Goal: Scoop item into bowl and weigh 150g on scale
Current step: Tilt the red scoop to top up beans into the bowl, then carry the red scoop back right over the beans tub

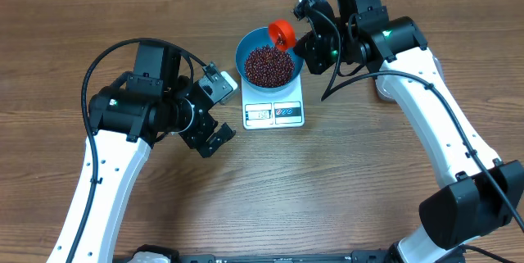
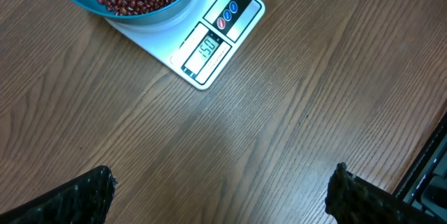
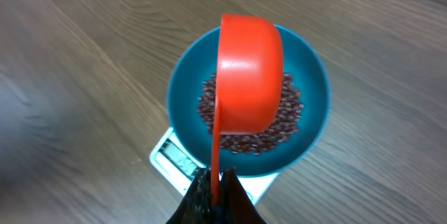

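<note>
**Scoop tipped over the bowl, scale reading looks about done**

A bare wooden bench (image 1: 368, 173) is seen with both arms reaching in toward the middle. The blue bowl (image 1: 246, 54) is parked on the white scale (image 1: 274, 114), and it's wider than the scale's top.

The relation that matters: the bowl lies straight ahead of and below the right claw (image 3: 215, 185), which is pinched tight on the thin handle of an orange scoop (image 3: 250, 77). The handle's long axis runs from the claw out over the bowl's middle. The cup is tipped on its side above the beans (image 1: 268, 66), clear of them as far as can be told. So the right arm is the nearer one by a good bit.

The left claw (image 2: 222, 199) is spread wide with nothing in it, off to the scale's left and well apart from it.

The beans are small, dark red-brown and glossy, heaped loosely inside the bowl. The display (image 2: 207, 47) seems to read the target weight, so the pour is probably finished.
</note>
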